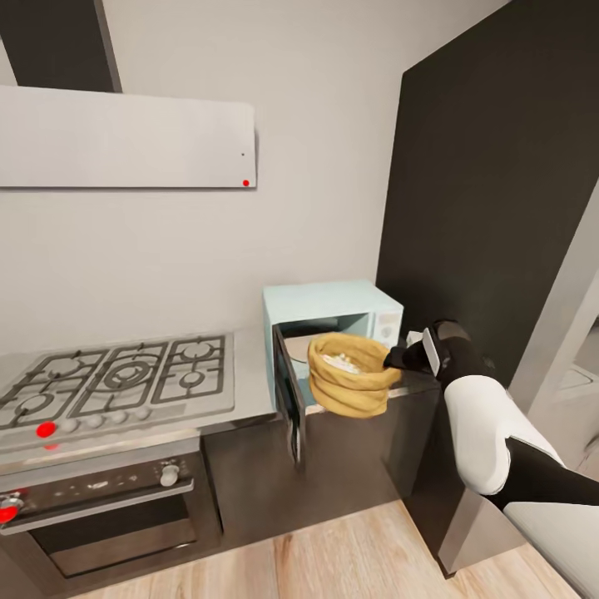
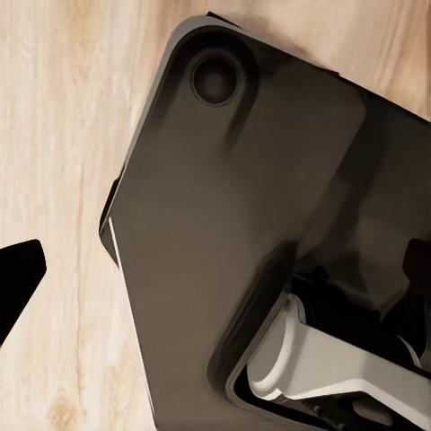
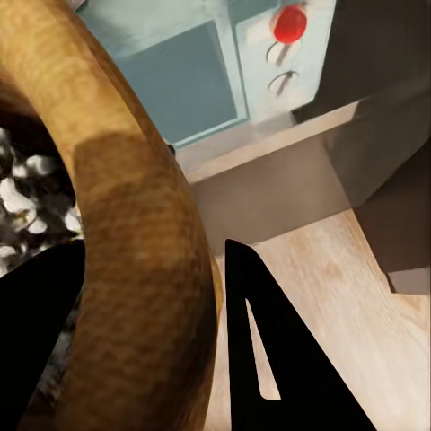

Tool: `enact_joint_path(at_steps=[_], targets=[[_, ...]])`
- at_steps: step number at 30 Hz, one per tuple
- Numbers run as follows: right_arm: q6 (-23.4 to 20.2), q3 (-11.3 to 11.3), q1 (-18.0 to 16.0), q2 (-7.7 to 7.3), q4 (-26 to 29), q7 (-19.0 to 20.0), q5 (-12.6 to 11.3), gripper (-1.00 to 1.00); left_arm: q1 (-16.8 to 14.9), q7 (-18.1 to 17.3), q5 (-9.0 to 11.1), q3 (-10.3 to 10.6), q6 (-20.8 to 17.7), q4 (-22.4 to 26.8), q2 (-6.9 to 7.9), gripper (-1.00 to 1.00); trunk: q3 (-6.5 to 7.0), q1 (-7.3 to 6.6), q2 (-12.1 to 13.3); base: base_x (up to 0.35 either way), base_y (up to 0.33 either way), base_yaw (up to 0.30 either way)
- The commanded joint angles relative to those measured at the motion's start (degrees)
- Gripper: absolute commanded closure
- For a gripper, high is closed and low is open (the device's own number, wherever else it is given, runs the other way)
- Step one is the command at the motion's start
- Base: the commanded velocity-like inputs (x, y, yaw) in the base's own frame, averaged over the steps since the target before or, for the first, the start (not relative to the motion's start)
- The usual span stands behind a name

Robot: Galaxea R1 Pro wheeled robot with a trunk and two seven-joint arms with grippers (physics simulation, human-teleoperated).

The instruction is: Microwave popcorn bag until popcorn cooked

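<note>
The pale-blue microwave (image 1: 333, 304) stands on the grey countertop (image 1: 249, 391) with its dark-framed door (image 1: 289, 399) swung open to the left. The tan popcorn bag (image 1: 353, 378) hangs upright just in front of the open cavity, level with the counter's front edge, with white popcorn (image 1: 341, 361) in its mouth. My right gripper (image 1: 391, 359) is shut on the bag's right rim. In the right wrist view the rolled rim (image 3: 135, 233) sits between the black fingers (image 3: 260, 359), with kernels (image 3: 22, 193) inside and the microwave's knob panel (image 3: 280, 67) beyond. My left gripper (image 2: 215, 269) hangs open over the floor.
A gas hob (image 1: 116, 374) lies left of the microwave, above a dark oven (image 1: 100, 507), under a flat white hood (image 1: 125, 137). A tall dark cabinet (image 1: 499, 166) rises to the right of the microwave. The left wrist view shows my dark base (image 2: 233, 206) on the wood floor (image 2: 63, 135).
</note>
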State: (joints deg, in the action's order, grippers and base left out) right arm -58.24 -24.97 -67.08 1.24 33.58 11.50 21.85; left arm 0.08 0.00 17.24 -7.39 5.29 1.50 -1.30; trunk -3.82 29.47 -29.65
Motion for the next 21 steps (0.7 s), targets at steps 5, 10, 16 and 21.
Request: enact_joint_path(at_steps=[5, 10, 16, 21], targets=[[-0.1, -0.3, -0.1, 0.08, 0.1, 0.5, 0.6, 1.0, 0.0, 0.0, 0.0, -0.4, 0.1, 0.1, -0.02, -1.0, -0.1, 0.05, -0.1, 0.212, 0.0, 0.0], [0.0, -0.3, -0.1, 0.08, 0.1, 0.6, 0.6, 1.0, 0.0, 0.0, 0.0, -0.4, 0.1, 0.1, -0.02, -1.0, -0.1, 0.05, -0.1, 0.212, 0.0, 0.0], [1.2, -0.3, -0.1, 0.22, 0.1, 0.9, 1.0, 1.0, 0.0, 0.0, 0.0, -0.4, 0.1, 0.1, -0.02, -1.0, -0.1, 0.05, -0.1, 0.212, 0.0, 0.0], [1.8, -0.2, -0.1, 0.33, -0.5, 0.7, 1.0, 1.0, 0.0, 0.0, 0.0, -0.4, 0.1, 0.1, -0.02, -1.0, -0.1, 0.05, -0.1, 0.211, 0.0, 0.0]])
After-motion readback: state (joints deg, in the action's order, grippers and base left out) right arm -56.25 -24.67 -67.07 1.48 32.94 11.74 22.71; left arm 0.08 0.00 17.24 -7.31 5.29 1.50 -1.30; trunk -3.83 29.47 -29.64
